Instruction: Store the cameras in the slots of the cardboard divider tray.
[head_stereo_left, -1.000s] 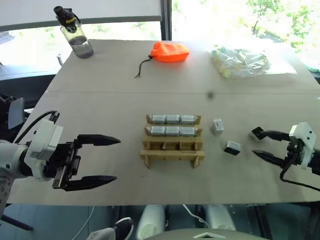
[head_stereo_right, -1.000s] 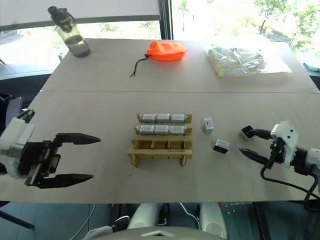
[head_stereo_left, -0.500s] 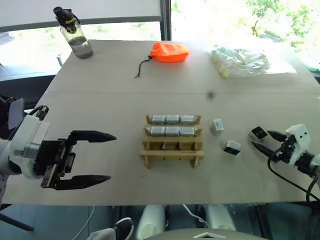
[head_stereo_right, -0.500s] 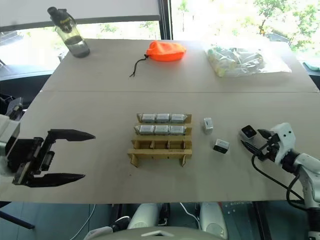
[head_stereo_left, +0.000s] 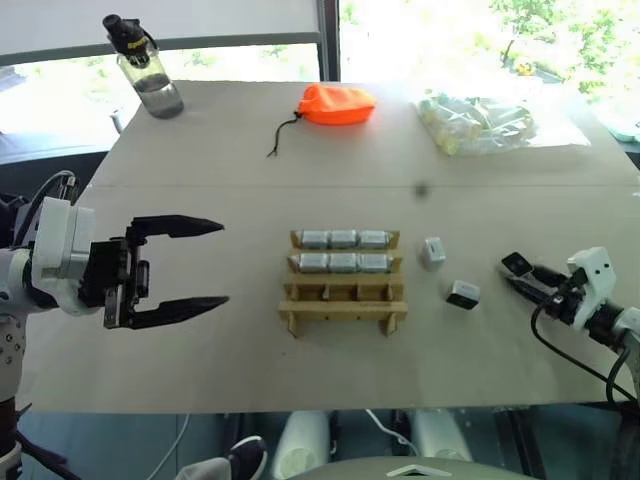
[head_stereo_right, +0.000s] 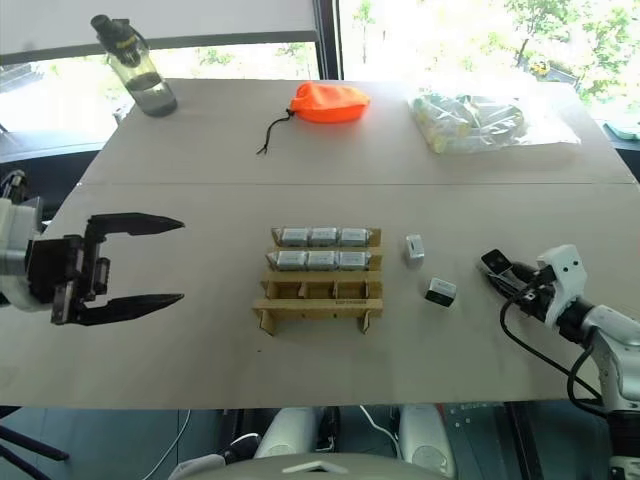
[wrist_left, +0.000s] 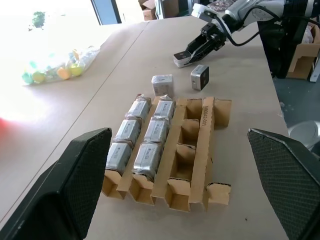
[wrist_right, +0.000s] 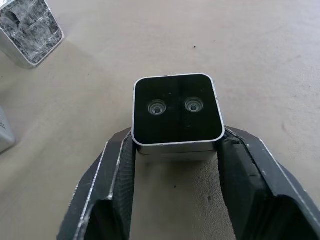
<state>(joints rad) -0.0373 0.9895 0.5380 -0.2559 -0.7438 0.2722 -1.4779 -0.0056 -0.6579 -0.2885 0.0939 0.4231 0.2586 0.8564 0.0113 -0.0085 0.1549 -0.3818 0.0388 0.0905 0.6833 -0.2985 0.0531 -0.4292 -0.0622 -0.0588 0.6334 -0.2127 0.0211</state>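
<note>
Cameras (head_stereo_left: 343, 239) fill the two far rows of the cardboard divider tray (head_stereo_left: 343, 317), three to a row, while the near row stands empty; three more lie loose on the table (head_stereo_left: 200, 210) to the tray's right. One loose camera (head_stereo_left: 434, 252) sits just beside the tray, a second (head_stereo_left: 464, 294) nearer the front edge, and the third (wrist_right: 178, 111) sits between the fingers of the right gripper (head_stereo_left: 522, 275). The step in hand looks like the pickup of that third camera. The right wrist view shows what the head views leave too small to read: the black face with its two lenses points up, and both fingertips press against the silver sides, so the jaws have closed on it while it rests on the table. The next move calls for a lift, a carry leftward over the other loose cameras, and a turn so the block drops narrow-side down into an empty slot. The left gripper (head_stereo_left: 185, 262) hangs wide open with nothing in it, well apart from the tray. Its wrist view looks along the rows and shows the empty slots' dividers plainly, plus the right gripper at work beyond.
</note>
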